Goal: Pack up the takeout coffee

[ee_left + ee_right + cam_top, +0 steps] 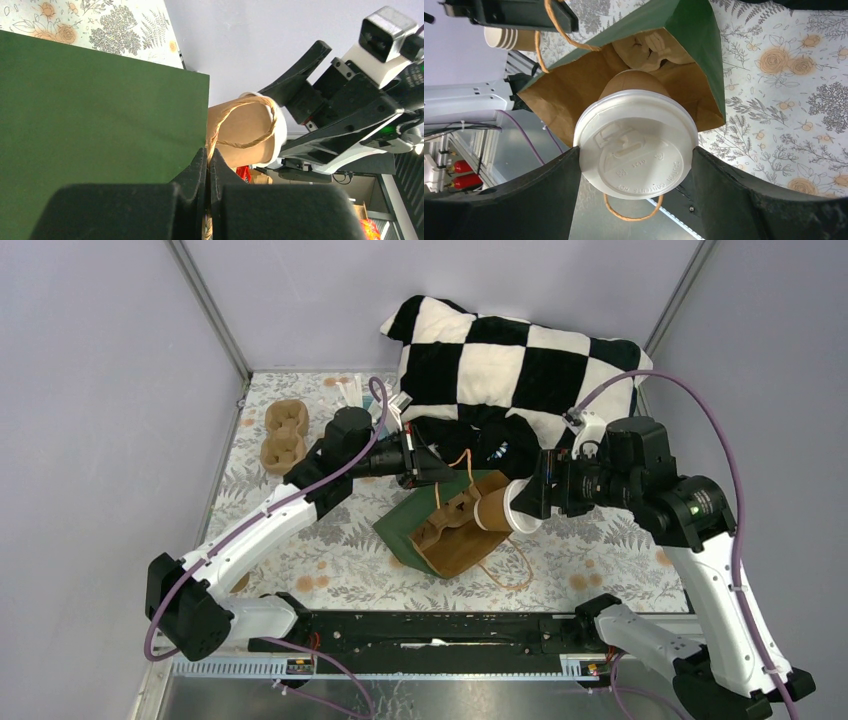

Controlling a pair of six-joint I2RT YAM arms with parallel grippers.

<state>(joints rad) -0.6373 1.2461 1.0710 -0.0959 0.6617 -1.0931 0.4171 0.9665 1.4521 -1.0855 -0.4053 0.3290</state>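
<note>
Right gripper (636,159) was clamped across the off-white lid of the takeout coffee (636,145), with its fingers (549,190) on opposite rim edges. Cup was held on its side, base pointed into the open mouth of the green bag (696,35), right at the opening. Left gripper (207,167) was pinched tight on the bag's twine handle (248,145). Bag was held up over the floral table (620,540). A pulp carrier (649,47) was seen inside the bag.
</note>
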